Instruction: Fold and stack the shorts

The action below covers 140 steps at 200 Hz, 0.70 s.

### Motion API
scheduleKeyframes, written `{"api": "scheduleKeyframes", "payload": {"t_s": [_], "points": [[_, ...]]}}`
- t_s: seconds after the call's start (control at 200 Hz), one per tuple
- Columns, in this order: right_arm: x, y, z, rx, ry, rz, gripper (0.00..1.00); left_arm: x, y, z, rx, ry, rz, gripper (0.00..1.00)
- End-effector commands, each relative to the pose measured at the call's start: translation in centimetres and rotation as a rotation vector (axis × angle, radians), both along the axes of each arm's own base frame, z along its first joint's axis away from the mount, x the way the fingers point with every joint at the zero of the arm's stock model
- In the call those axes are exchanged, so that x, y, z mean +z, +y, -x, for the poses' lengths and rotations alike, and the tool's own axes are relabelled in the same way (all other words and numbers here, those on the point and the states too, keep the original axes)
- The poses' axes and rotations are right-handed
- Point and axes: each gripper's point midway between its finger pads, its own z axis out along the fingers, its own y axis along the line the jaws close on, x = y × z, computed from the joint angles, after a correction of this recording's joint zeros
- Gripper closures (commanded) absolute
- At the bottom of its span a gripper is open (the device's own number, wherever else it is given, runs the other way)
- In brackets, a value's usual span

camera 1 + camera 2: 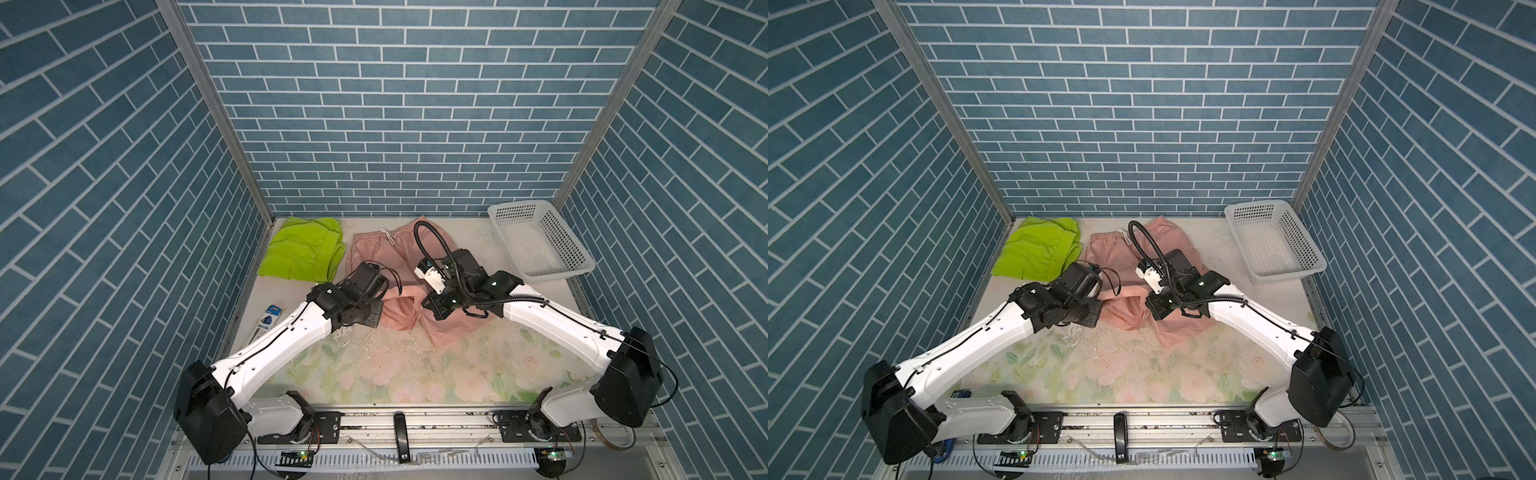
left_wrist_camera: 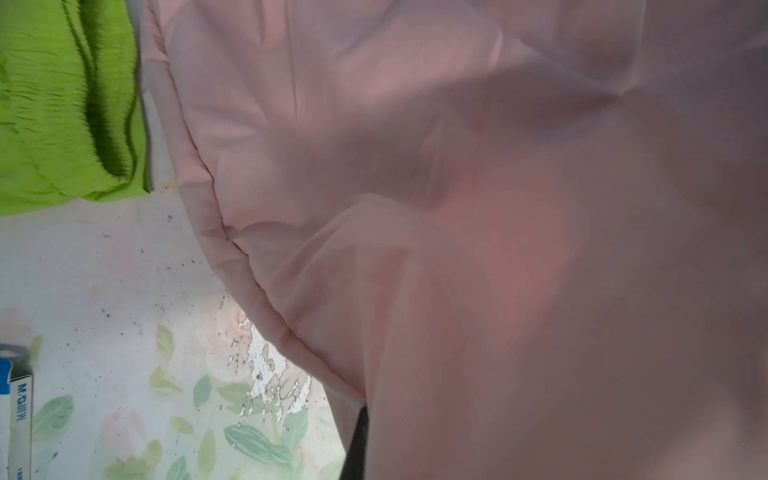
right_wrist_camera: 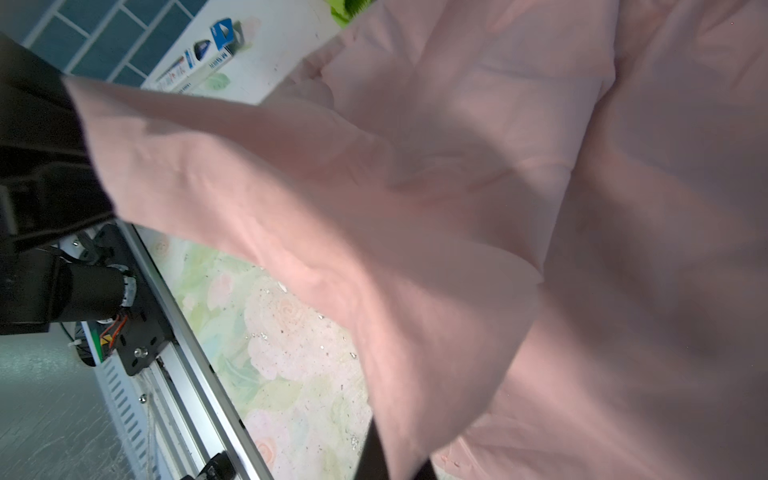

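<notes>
Salmon-pink shorts (image 1: 374, 253) sprawl toward 12 o'clock, a raised fold gripped by the closed left gripper (image 1: 382, 305) and closed right gripper (image 1: 430, 307); lime-green shorts (image 1: 303, 253) lie at 10 o'clock, white basket (image 1: 519, 205) at 2 o'clock.

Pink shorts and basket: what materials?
Pink shorts: thin matte woven fabric, maybe a light synthetic or cotton blend; it creases softly and seems to let light through in the wrist views. Basket: rigid white plastic, smooth-looking, moulded with rows of holes.
</notes>
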Motion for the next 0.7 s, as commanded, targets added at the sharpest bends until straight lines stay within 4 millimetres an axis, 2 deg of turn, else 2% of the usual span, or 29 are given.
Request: {"api": "scheduleKeyframes", "payload": {"t_s": [0.0,0.185,0.29,0.47,0.6,0.635,0.675,0.695], "points": [[0.2,-0.2,1.3,0.079,0.039,0.024,1.0,-0.4,1.4,2.4,-0.071,0.14,-0.035,1.0],[-0.4,-0.8,1.5,0.088,0.082,0.02,1.0,1.4,2.9,0.6,-0.04,0.139,-0.005,1.0],[-0.8,-1.5,1.7,0.082,0.1,0.051,1.0,1.8,4.0,0.7,-0.022,0.155,-0.037,1.0],[-1.8,-3.1,3.6,0.08,0.161,0.104,1.0,-0.5,4.1,3.9,-0.01,0.286,0.01,1.0],[-4.3,-4.5,6.0,0.095,0.268,0.173,1.0,-3.2,4.4,7.2,0.058,0.402,0.062,1.0],[-5.0,-4.8,6.5,0.096,0.292,0.188,1.0,-3.7,4.4,8.0,0.071,0.429,0.082,0.95],[-5.6,-5.1,6.8,0.09,0.312,0.202,1.0,-4.1,4.7,8.7,0.094,0.45,0.081,0.8],[-5.8,-5.2,6.9,0.085,0.319,0.209,1.0,-4.1,4.9,8.9,0.105,0.452,0.075,0.77]]}}
